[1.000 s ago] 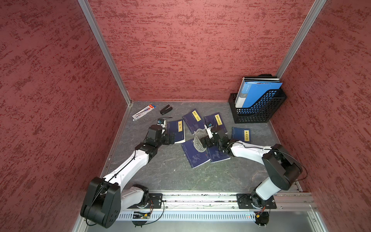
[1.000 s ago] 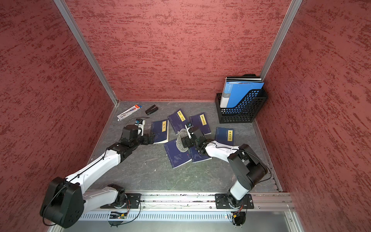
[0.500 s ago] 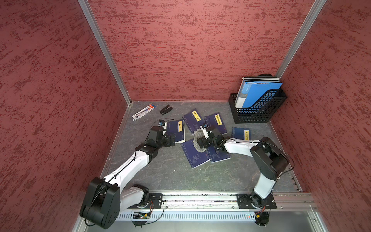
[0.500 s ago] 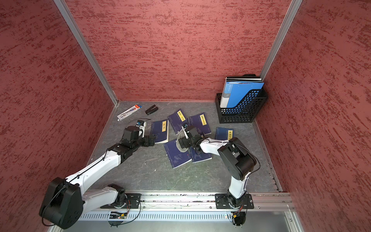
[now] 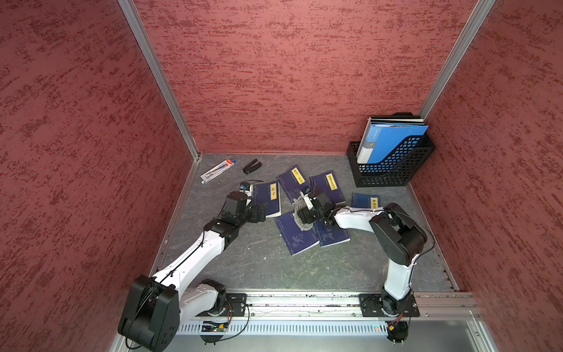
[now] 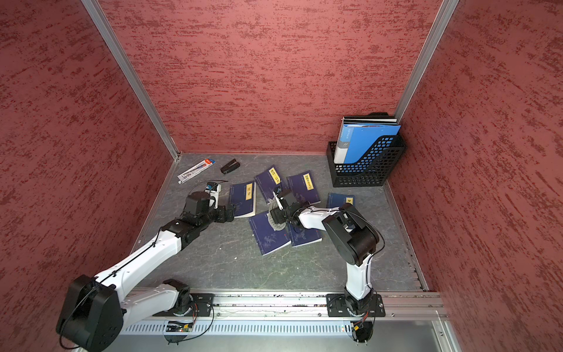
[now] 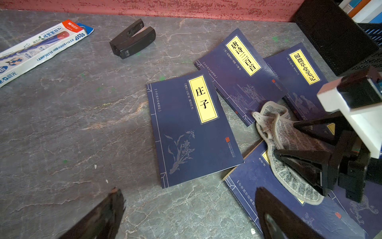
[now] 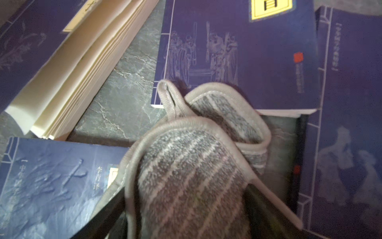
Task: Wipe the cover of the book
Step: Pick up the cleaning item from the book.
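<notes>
Top views, book: in both top views the book (image 5: 300,240) lies flat mid-worktop (image 5: 243,262). Its long axis runs near-far, with the far end leaning slightly left.
Top views, right arm: the right gripper (image 5: 301,215) sits over the book's far end with the cloth (image 5: 305,226). This arm is the nearer one.
Top views, left arm: the left gripper (image 5: 260,213) is raised, just left of the book.
Left wrist, jaws: its 2 jaws are spread wide and empty, and the book (image 7: 248,186) lies to their right.
Left wrist, cloth: the cloth (image 7: 289,144) covers the book's title end, which points far.
Right wrist, jaws: the jaws sit either side of the bunched cloth (image 8: 186,175); I cannot tell whether they pinch it.
Right wrist, coming move: probably a sweep toward the near end, along the long axis.
</notes>
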`<state>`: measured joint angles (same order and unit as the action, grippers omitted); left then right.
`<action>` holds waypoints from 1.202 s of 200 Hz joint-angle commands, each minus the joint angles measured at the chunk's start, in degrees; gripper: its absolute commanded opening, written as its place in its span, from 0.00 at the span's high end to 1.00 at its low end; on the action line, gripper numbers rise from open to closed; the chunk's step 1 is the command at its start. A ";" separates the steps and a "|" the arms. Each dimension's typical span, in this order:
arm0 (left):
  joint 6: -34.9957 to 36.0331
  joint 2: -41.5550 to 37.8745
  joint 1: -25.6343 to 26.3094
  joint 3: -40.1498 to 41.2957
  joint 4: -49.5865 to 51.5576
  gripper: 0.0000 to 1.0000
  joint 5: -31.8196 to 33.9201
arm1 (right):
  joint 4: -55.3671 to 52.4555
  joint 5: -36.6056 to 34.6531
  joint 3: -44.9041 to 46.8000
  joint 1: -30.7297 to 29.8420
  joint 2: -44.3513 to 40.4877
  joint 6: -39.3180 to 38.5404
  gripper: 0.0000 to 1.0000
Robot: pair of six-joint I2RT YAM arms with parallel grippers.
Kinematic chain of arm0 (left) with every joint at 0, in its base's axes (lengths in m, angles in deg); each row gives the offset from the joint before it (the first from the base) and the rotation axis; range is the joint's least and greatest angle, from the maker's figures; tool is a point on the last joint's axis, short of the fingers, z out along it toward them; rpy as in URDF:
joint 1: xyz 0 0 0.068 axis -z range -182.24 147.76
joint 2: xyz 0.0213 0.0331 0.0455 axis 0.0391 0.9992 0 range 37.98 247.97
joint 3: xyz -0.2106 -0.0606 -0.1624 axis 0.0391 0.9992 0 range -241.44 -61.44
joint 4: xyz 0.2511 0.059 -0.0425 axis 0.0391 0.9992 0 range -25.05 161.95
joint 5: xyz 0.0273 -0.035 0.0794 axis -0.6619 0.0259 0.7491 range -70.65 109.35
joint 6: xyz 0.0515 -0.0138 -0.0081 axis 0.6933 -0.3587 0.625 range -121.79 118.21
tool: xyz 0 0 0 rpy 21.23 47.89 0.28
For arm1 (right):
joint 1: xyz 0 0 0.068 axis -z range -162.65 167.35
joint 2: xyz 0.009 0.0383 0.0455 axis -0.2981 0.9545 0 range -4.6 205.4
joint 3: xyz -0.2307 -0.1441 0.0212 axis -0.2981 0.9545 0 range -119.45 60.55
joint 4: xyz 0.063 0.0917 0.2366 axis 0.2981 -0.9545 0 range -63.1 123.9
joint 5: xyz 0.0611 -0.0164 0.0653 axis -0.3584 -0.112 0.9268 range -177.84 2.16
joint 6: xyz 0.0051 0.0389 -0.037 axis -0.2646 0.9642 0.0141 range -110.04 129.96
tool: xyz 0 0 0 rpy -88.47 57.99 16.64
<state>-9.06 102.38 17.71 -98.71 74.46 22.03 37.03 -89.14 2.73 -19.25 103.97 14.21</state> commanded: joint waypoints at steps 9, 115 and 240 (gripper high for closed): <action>-0.60 -0.67 0.58 0.63 0.89 0.00 0.46 | -3.64 2.87 0.25 0.21 1.99 0.49 0.38; -1.69 -1.42 2.02 1.74 2.40 0.00 1.19 | -5.71 -0.15 -2.56 0.92 -4.89 -0.83 0.84; -3.63 -1.03 2.19 -0.07 4.93 0.00 2.42 | -4.32 2.28 -2.91 -6.35 -7.01 7.31 0.90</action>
<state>-11.72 101.70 19.63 -97.64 77.96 23.97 29.56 -87.99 -2.29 -25.50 94.90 17.46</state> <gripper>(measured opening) 0.996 0.109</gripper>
